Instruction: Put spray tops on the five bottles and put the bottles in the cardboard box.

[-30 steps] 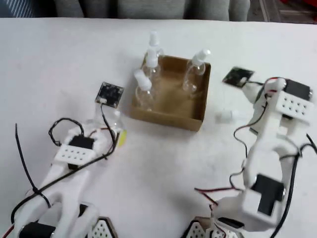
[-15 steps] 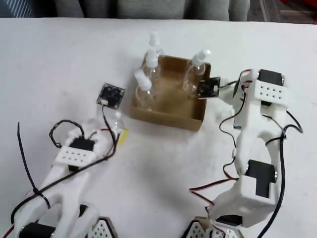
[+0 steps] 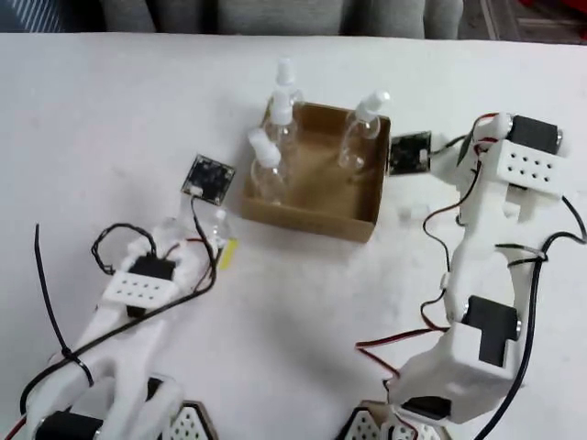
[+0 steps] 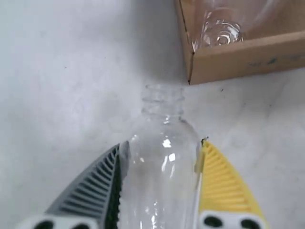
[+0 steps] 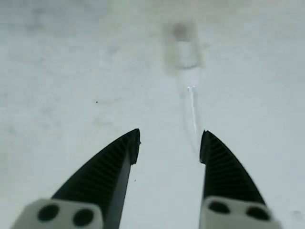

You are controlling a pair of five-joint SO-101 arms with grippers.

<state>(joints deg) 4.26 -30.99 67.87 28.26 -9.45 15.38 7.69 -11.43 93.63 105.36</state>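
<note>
Spray top (image 5: pixel 183 47) is lying ahead of the right end effector (image 5: pixel 167 140), jaws apart; centre it before closing. Left end effector (image 4: pixel 161 147) is clamping the uncapped bottle (image 4: pixel 163 107).

The left gripper (image 4: pixel 161 146) clamps a clear bottle (image 4: pixel 162 186) with an open neck. The cardboard box (image 4: pixel 238 57) stands at one o'clock from it.

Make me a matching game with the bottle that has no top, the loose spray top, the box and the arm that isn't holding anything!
1. topless bottle
2. loose spray top
3. cardboard box
4. right gripper

A. open, holding nothing
B. capped bottles stand inside
C. clamped in the left gripper
D. lying on the table

Pairs: 1-C, 2-D, 3-B, 4-A
</note>
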